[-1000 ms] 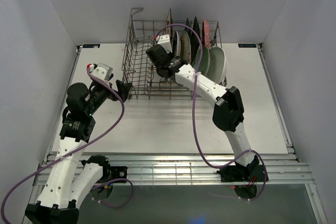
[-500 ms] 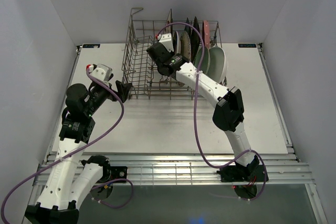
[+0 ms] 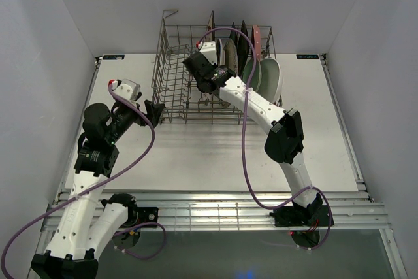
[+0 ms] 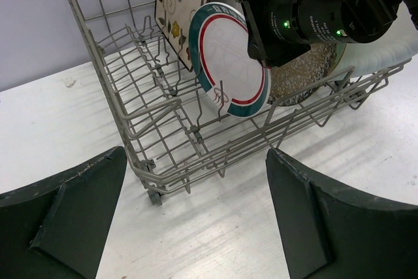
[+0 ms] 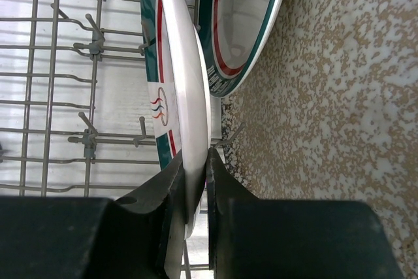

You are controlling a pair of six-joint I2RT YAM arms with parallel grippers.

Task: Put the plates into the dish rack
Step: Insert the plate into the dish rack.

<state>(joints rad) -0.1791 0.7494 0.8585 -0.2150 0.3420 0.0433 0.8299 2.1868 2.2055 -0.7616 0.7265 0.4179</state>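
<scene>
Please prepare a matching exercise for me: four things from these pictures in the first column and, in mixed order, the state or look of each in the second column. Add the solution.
Column one:
1. left end effector
2. right end effector
3. speckled plate
4. dish rack

Column two:
A. grey wire with upright tines
B. open, outside the rack
C. shut on the edge of a rimmed plate
D. standing on edge in the rack, not gripped

Pairs: 1-B, 2-C, 3-D, 4-A
</scene>
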